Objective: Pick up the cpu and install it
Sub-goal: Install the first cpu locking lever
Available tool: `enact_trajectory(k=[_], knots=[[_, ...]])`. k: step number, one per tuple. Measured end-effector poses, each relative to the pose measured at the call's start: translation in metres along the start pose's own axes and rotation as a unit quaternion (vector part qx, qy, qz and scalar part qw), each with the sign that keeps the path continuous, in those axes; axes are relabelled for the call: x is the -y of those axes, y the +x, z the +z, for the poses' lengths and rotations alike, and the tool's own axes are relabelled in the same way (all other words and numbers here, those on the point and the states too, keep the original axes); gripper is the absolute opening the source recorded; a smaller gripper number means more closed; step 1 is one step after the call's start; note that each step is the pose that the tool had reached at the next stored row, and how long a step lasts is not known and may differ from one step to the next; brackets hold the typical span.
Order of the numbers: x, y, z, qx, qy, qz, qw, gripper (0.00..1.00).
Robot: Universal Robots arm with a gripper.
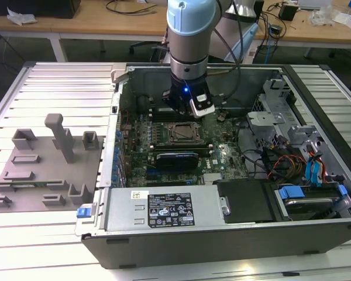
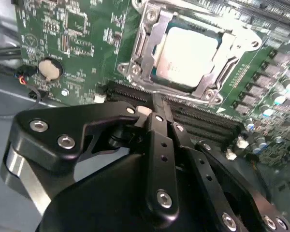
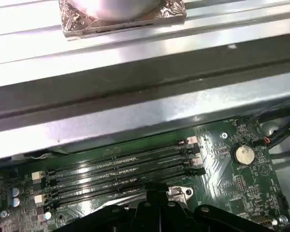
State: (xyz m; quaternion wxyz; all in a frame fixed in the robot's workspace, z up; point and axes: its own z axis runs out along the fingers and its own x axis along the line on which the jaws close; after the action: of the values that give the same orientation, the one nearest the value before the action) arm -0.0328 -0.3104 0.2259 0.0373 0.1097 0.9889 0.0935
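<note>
- Currently the gripper (image 1: 194, 112) hangs inside the open computer case (image 1: 234, 234), just above the board's socket frame (image 1: 184, 133); in the second wrist view its black fingers (image 2: 157, 113) meet at a thin tip with nothing between them, so I judge it closed and empty.
- The cpu (image 2: 186, 55) lies flat inside the socket frame, pale top up, metal frame arms around its edges; seated looks likely, locked I cannot tell.
- Risk: the fingertip hovers close to the memory slots (image 2: 193, 116) beside the socket; a descent off-line could strike a slot or its latches.
- Risk: pressing on the chip while it sits slightly skewed could bend the contacts beneath; tilt is not readable from here.
- Risk: loose cables (image 1: 269, 158) on the exterior view's right lie near the arm's path and could snag on withdrawal.
- The grey plastic fixture (image 1: 44, 170) sits well apart on the ribbed table (image 1: 58, 88), outside the case.
</note>
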Motion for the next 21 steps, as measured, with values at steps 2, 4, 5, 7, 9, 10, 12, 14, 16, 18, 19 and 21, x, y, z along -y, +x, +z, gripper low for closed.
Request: enact_trajectory(k=[2, 4, 5, 7, 9, 10, 12, 14, 16, 18, 19, 21], knots=[[0.0185, -0.0043, -0.0036, 0.0050, 0.0215, 0.000, 0.9998, 0.11], [0.0232, -0.0054, -0.0044, 0.0068, 0.0296, 0.000, 0.9995, 0.11], [0.0243, -0.0056, -0.0046, 0.0072, 0.0315, 0.000, 0.9995, 0.11], [0.0264, -0.0061, -0.0050, 0.0080, 0.0347, 0.000, 0.9994, 0.11], [0.0267, -0.0062, -0.0051, 0.0082, 0.0361, 0.000, 0.9993, 0.11], [0.0267, -0.0062, -0.0051, 0.0083, 0.0361, 0.000, 0.9993, 0.11], [0.0267, -0.0062, -0.0051, 0.0083, 0.0362, 0.000, 0.9993, 0.11], [0.0267, -0.0062, -0.0051, 0.0091, 0.0397, -0.001, 0.9992, 0.11], [0.0267, -0.0062, -0.0051, 0.0135, 0.0613, -0.003, 0.9980, 0.11], [0.0268, -0.0062, -0.0051, 0.0145, 0.0667, -0.004, 0.9977, 0.11], [0.0267, -0.0062, -0.0051, 0.0146, 0.0669, -0.003, 0.9976, 0.11], [0.0266, -0.0047, -0.0052, 0.0147, 0.0671, -0.003, 0.9976, 0.11]])
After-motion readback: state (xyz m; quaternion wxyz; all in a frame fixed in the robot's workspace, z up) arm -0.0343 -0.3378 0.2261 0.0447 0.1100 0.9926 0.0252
